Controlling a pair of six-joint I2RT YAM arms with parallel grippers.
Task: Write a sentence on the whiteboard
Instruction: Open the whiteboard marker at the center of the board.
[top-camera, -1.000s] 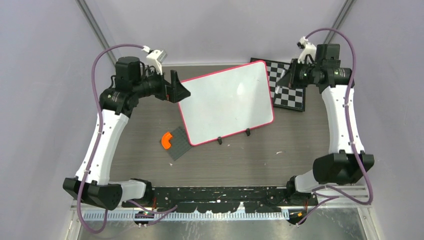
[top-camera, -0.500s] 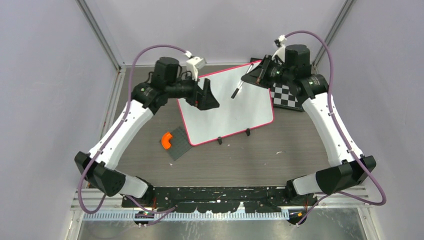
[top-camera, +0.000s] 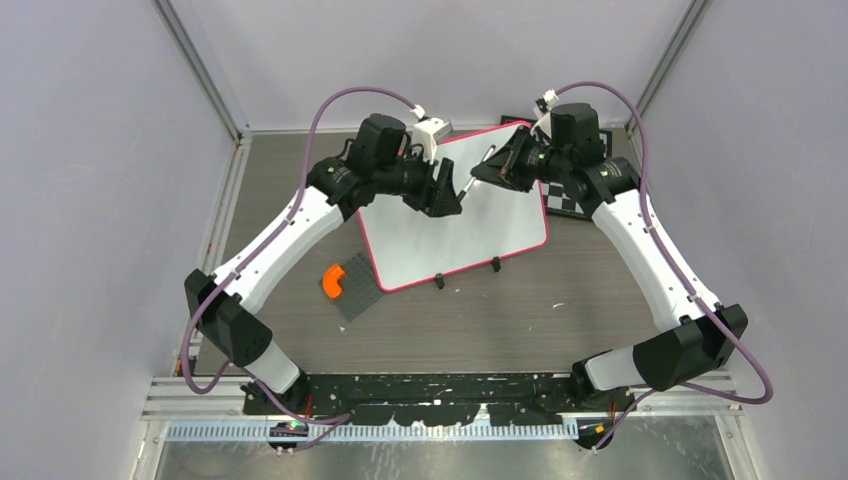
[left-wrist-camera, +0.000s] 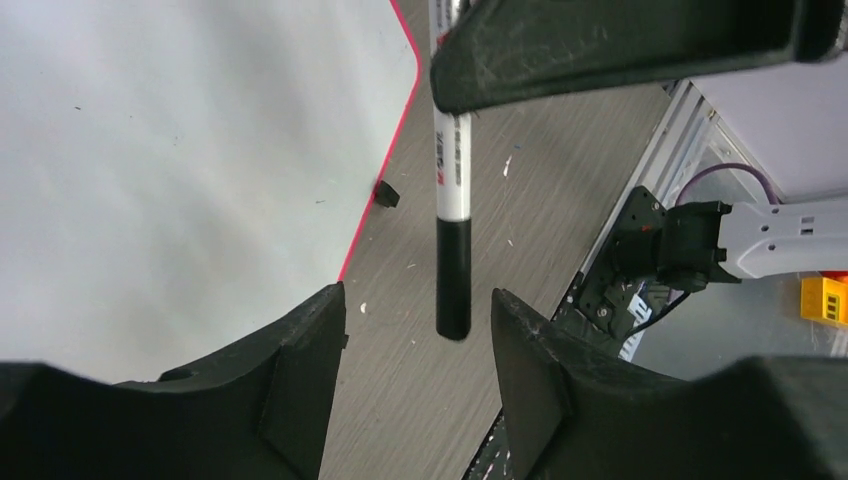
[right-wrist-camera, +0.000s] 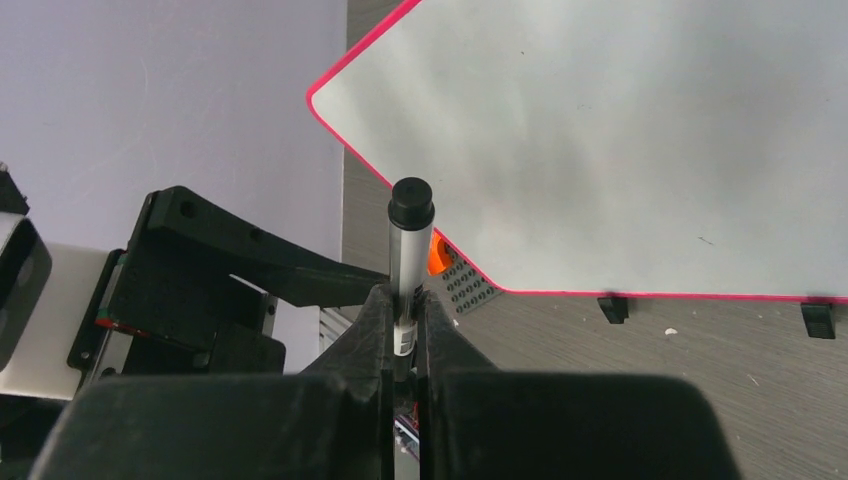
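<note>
A grey-brown wood-grain table (top-camera: 520, 320) is taken up at its middle by the large flat white rectangular whiteboard with the thin red-pink rim (top-camera: 450, 240), which lies skewed on it with two small black feet (top-camera: 494, 265) at the near edge. Its face is blank: no stroke of the sentence is to be seen, so the writing is judged not yet begun.

Above the middle of the board the two grippers stand nose to nose. The right gripper (right-wrist-camera: 403, 300) is clenched on the barrel of a slim white-barrelled marker pen (left-wrist-camera: 452, 160). The left gripper (left-wrist-camera: 415, 310) is spread, its jaws set either side of the pen's black plastic cap (left-wrist-camera: 453, 280) with a gap visible on each side — nothing is gripped by it.

The step in hand is judged to be the uncapping. For the next move, the left jaws would have to be shut squarely on the cap and drawn straight along the pen's axis while the barrel is held firm — a skewed pull could twist the pen in the right grip.
</note>
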